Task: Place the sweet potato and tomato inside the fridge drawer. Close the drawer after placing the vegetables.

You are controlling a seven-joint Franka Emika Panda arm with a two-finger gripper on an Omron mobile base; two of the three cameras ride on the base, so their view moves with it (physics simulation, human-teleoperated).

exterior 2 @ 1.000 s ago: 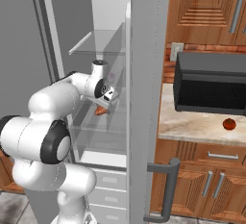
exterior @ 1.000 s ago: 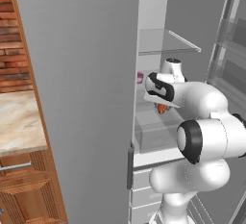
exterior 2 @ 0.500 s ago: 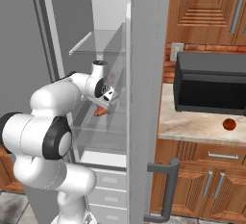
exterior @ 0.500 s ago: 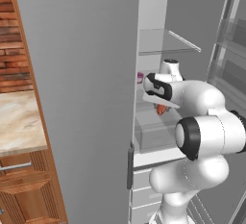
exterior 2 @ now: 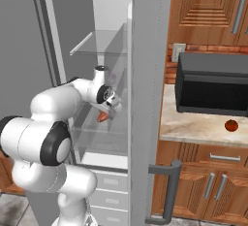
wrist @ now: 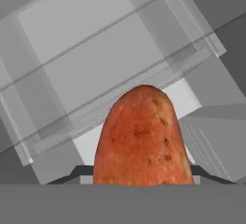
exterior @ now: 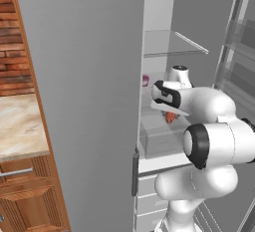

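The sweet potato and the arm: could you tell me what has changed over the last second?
The gripper has turned and moved down a little, lowering the sweet potato with it. The gripper stays shut on the sweet potato above the open fridge drawer; the tomato still sits on the counter.

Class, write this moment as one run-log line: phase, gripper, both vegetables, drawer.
phase: carrying | gripper: shut on sweet potato | tomato: on counter by microwave | fridge drawer: open, below gripper

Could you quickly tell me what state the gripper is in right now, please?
Gripper: closed on the sweet potato, held over the open fridge drawer.
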